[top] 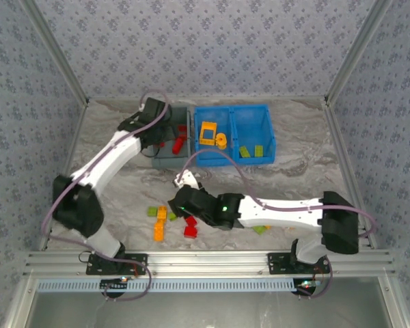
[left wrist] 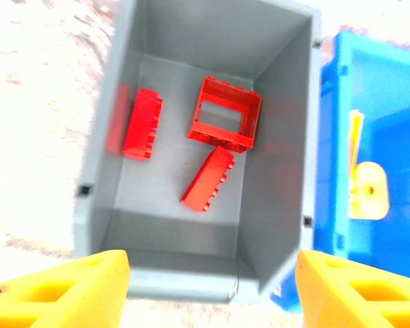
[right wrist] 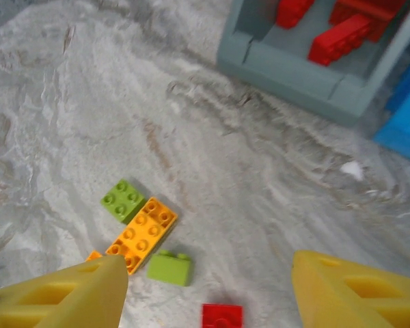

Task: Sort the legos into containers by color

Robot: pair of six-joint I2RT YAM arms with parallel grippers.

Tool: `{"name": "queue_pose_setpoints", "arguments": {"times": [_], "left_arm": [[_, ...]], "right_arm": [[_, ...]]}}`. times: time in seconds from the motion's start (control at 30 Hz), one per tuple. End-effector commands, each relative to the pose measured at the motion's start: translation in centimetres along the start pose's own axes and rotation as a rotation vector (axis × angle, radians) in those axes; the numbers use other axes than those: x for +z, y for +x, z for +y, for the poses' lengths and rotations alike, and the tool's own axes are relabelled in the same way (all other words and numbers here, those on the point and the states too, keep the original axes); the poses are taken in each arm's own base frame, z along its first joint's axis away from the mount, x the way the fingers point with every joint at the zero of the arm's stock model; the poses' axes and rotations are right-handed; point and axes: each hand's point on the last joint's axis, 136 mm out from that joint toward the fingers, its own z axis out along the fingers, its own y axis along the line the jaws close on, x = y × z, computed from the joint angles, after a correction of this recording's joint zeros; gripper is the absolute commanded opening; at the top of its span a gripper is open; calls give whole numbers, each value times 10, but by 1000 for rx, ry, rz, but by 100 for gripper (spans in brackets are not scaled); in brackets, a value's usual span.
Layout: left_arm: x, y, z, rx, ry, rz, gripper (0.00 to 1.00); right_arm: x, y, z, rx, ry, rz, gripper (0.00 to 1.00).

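Observation:
My left gripper (left wrist: 212, 294) hangs open over the gray bin (left wrist: 280, 137), nothing between its yellow fingers. In that bin lie a red hollow frame (left wrist: 224, 115) and two red bricks (left wrist: 142, 124) (left wrist: 208, 179). My right gripper (right wrist: 208, 294) is open, well over the table, above loose legos. Those are a lime green square (right wrist: 123, 199), an orange brick (right wrist: 142, 234), a small green brick (right wrist: 169, 268) and a red one (right wrist: 222, 316) below the fingers, untouched. The blue bin (top: 266, 130) holds orange pieces (top: 208, 132) on its left and green ones (top: 258, 149) on its right.
Gray bin (top: 165, 160) and blue bin stand side by side at the back of the marbled table. More loose bricks (top: 160, 222) lie left of the right arm, and a green one (top: 261, 229) shows beneath its forearm. Patterned walls close in the table.

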Motion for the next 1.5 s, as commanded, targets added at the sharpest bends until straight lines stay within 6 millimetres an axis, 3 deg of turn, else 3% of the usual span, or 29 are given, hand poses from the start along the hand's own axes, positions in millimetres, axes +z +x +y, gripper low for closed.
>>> {"name": "queue_pose_setpoints", "arguments": {"times": [0.0,0.1,0.3,0.5,0.7,1.07,1.47], "left_arm": [[-49,15,27,-6,-38,-10,66],[-94,34,50,8,-18,-34,69],[-169,93,101,-38,21,5,72],[-206,148,138,-73,-6,140,73],[-224,161,148,-105,27,130,73],[-228,164,147,-115,56,132,73],[-235,176,152,-155,81,136,74]], "right_arm": [[9,10,34,54,-71,117,65],[20,28,58,86,-119,250,65],[37,68,82,178,-125,549,65],[48,88,93,241,-74,710,65],[61,104,94,321,-26,785,65],[87,113,93,389,31,794,70],[100,119,81,404,69,800,56]]}}
